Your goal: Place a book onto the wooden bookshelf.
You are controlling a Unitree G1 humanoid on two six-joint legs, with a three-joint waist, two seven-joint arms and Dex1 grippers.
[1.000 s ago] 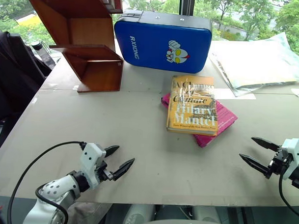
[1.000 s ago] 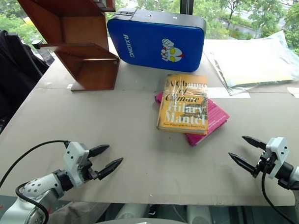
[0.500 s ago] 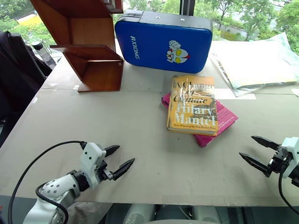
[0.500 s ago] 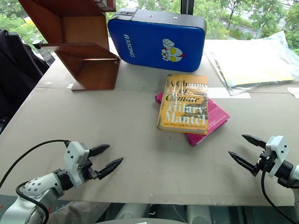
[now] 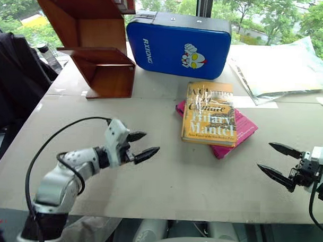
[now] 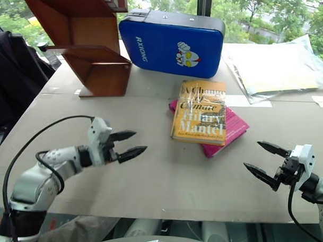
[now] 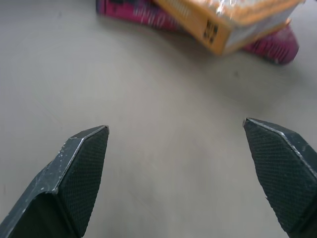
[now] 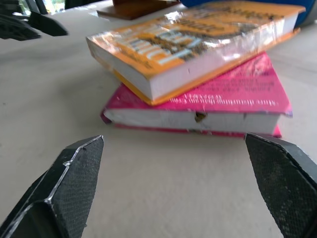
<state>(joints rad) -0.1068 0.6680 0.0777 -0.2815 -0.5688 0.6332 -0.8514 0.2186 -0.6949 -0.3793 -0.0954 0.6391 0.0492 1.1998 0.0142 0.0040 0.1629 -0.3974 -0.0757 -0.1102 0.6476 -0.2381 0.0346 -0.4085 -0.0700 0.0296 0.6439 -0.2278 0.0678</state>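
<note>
Now spread wide and empty, left gripper at lower left, right gripper at lower right, both above the table. Centre frame: book flat atop pink book. Upper left: bookshelf, beside blue case.

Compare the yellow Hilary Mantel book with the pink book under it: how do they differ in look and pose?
The yellow Hilary Mantel book lies on top with its cover fully shown; the pink book lies beneath, mostly covered. The yellow one has large white lettering on a glossy cover; the pink one's cover text cannot be read. The pink book sits skewed, its corners sticking out past the yellow one. Both lie flat on the table, untouched.
</note>
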